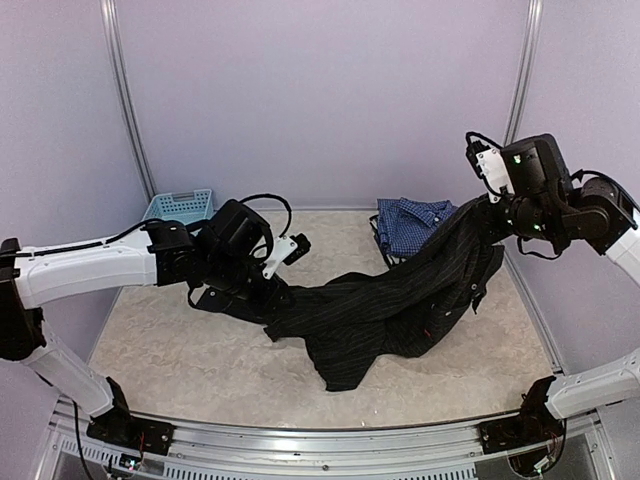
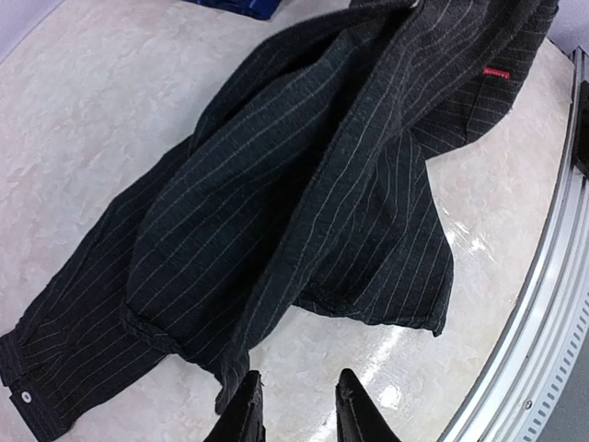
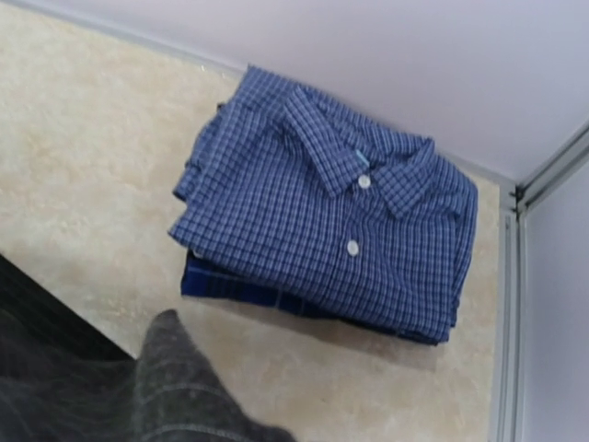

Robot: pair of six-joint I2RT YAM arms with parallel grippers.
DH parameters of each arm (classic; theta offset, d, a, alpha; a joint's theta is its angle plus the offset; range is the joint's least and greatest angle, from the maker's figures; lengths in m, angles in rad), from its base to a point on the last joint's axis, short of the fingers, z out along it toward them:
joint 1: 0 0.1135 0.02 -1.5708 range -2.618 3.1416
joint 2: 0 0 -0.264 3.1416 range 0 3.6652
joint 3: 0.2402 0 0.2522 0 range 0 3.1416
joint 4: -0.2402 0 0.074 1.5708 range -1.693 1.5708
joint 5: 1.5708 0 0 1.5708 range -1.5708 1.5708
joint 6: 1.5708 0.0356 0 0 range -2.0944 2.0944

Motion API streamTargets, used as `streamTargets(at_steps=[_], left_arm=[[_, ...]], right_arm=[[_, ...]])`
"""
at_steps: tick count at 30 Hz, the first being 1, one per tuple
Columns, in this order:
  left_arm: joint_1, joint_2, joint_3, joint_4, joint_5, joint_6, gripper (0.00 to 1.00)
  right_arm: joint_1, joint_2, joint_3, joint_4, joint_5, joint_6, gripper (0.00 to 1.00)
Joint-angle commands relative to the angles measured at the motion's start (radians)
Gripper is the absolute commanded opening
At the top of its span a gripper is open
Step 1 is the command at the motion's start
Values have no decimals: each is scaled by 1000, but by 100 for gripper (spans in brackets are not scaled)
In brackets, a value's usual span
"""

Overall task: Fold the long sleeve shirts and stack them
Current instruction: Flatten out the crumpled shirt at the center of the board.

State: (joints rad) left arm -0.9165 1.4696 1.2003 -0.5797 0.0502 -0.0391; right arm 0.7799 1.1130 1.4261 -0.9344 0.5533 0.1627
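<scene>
I hold black shirt (image 1: 390, 305) high at far right w/ R pincer (image 1: 489, 207) clamped; L pincer (image 2: 297, 378), parted & empty, sits just by its low left end, long axis L-R.

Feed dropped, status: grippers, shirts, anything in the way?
Left gripper open. Right gripper shut on black shirt, one end raised. Blue shirt folded at back. Basket far left, out of the way.

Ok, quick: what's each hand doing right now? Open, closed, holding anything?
Left hand: open, nothing between its fingers.
Right hand: closed on the black pinstriped shirt, holding one end up.
</scene>
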Motion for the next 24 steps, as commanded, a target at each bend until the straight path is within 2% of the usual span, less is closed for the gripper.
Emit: streamTargets(at_steps=[1, 4, 9, 13, 17, 20, 22, 24], left_arm=[[-18, 69, 17, 13, 55, 7, 26], [-24, 114, 30, 31, 52, 12, 32], [-41, 129, -38, 143, 13, 33, 49], [-67, 150, -75, 183, -74, 38, 55], [-67, 234, -59, 166, -196, 38, 56], [-60, 274, -54, 160, -233, 38, 52], [-49, 296, -51, 154, -229, 38, 46], [-40, 302, -49, 148, -209, 38, 35]], right_arm=[[-23, -6, -20, 0, -17, 28, 0], [-40, -13, -30, 4, -30, 28, 0], [-93, -16, -54, 26, -79, 30, 0], [-123, -3, -70, 51, -121, 19, 0], [-148, 13, -68, 65, -136, -2, 0], [-171, 18, -68, 74, -155, -14, 0], [-182, 16, -71, 78, -166, -19, 0], [-195, 16, -78, 81, -173, -23, 0]])
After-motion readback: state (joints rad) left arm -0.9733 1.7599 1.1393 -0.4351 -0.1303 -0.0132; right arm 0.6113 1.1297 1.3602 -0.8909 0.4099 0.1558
